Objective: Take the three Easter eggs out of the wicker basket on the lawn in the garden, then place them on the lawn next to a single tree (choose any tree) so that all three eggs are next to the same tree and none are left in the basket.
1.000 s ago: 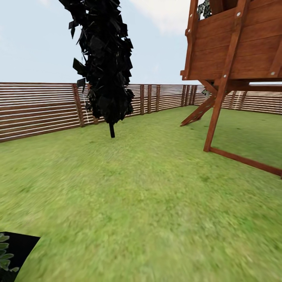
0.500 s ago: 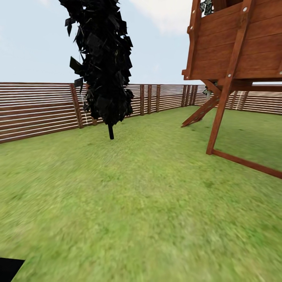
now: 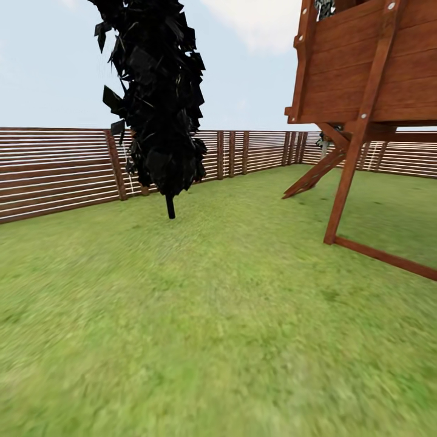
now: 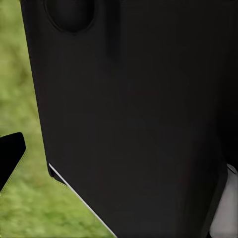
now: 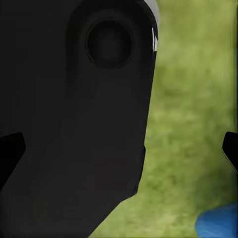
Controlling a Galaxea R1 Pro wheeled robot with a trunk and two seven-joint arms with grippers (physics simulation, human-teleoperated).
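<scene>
The lawn (image 3: 218, 315) spreads bright green across the head view and is blurred up close. Eggs and wicker basket are out of view; the grey-trunked tree is partly in view behind the play tower. In the right wrist view my right gripper (image 5: 119, 148) is open, its dark fingertips (image 5: 10, 148) at opposite edges of the picture, over grass (image 5: 198, 99) and in front of a black part of my body. In the left wrist view my left gripper (image 4: 119, 153) faces a black panel (image 4: 134, 109); one fingertip (image 4: 10, 153) sits far out at the edge, as on an open gripper.
A dark, narrow conifer (image 3: 158, 103) stands ahead on the left. A brown wooden play tower (image 3: 364, 91) on slanted legs rises at the right, with a ground beam (image 3: 388, 258). A slatted fence (image 3: 60, 170) closes the garden behind. A blue shape (image 5: 218, 223) shows below the right gripper.
The whole head view has shifted, so the camera moved: the tower slid right, the conifer's foot slid left, and a black planter with leaves left the lower left corner.
</scene>
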